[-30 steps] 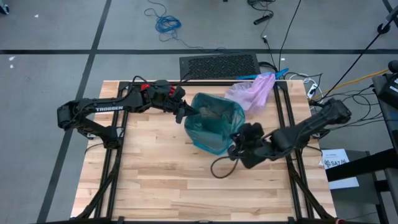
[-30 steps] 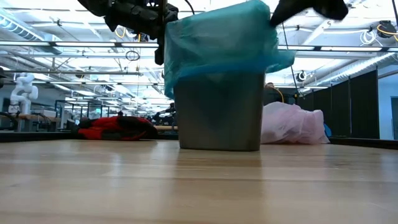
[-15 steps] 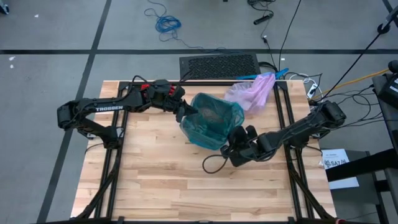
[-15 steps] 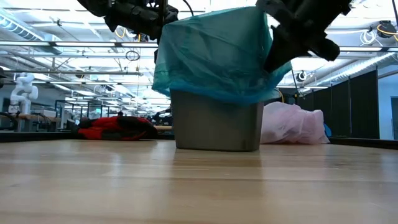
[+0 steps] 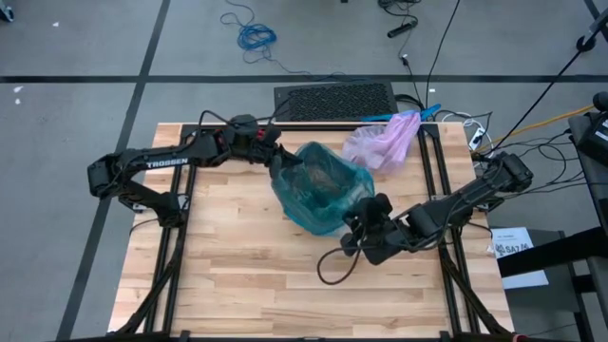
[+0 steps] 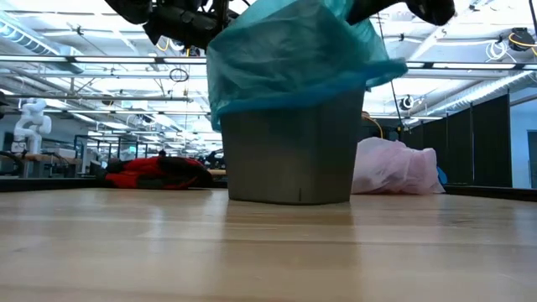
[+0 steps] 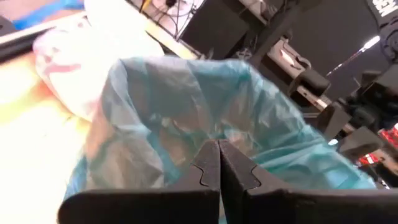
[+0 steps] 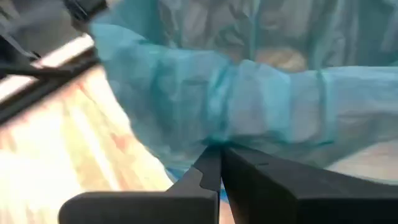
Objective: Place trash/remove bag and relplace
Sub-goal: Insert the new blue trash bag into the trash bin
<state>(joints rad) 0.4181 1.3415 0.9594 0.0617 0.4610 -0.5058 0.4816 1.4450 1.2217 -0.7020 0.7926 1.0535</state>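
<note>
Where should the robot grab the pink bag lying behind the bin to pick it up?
Probably the bunched, pointed end of the pink bag, coming from above. It lies crumpled on the table's far edge beside the bin; the gathered end gives closed fingers something to pinch, while the spread part is loose film.

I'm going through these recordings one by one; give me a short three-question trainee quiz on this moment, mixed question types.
1. True or false: the pale pink bag lies on the table outside the bin.
2. Multiple choice: what does the left tool pinch? A) the teal bag's rim B) a red glove C) a cable
3. Fill in: the right tool is shut on the teal bag's ____ skirt, on the bin's side away from the left tool.

Key: 1 true; 2 A; 3 folded-over (outer).
</note>
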